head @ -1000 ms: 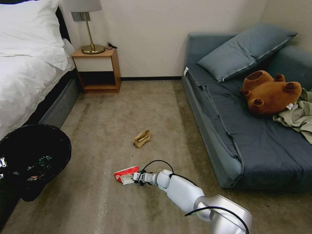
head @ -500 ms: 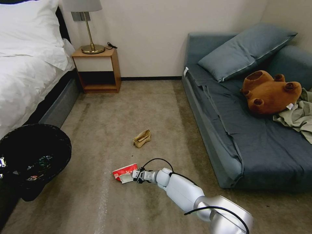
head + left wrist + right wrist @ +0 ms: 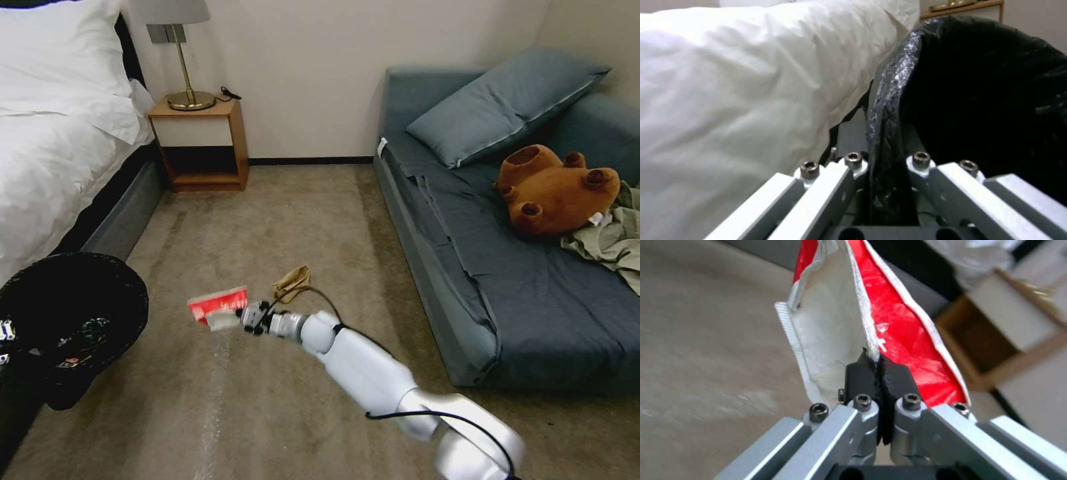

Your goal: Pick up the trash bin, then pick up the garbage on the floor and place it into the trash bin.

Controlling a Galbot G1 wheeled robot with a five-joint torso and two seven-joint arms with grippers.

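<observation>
My right gripper [image 3: 241, 317] is shut on a red-and-white wrapper [image 3: 218, 306], one piece of the garbage, and holds it above the carpet to the right of the trash bin [image 3: 73, 320]. In the right wrist view the black pads [image 3: 861, 373] pinch the wrapper's [image 3: 902, 336] edge. The bin, lined with a black bag, hangs at the head view's lower left with some litter inside. The left gripper [image 3: 882, 160] is shut on the bin's rim [image 3: 889, 96], next to the white bedding. A crumpled brown paper bag [image 3: 293, 281] lies on the carpet just behind the right arm.
A bed [image 3: 47, 153] with white bedding runs along the left, and a wooden nightstand [image 3: 199, 143] with a lamp stands at the wall. A blue sofa [image 3: 507, 267] on the right carries a pillow, a brown plush bear [image 3: 553, 190] and an olive cloth heap [image 3: 610, 243]. Open carpet [image 3: 267, 213] lies between them.
The right gripper has lifted the red-and-white wrapper off the carpet and carried it left and up, toward the bin. The bin and the paper bag have stayed put.
</observation>
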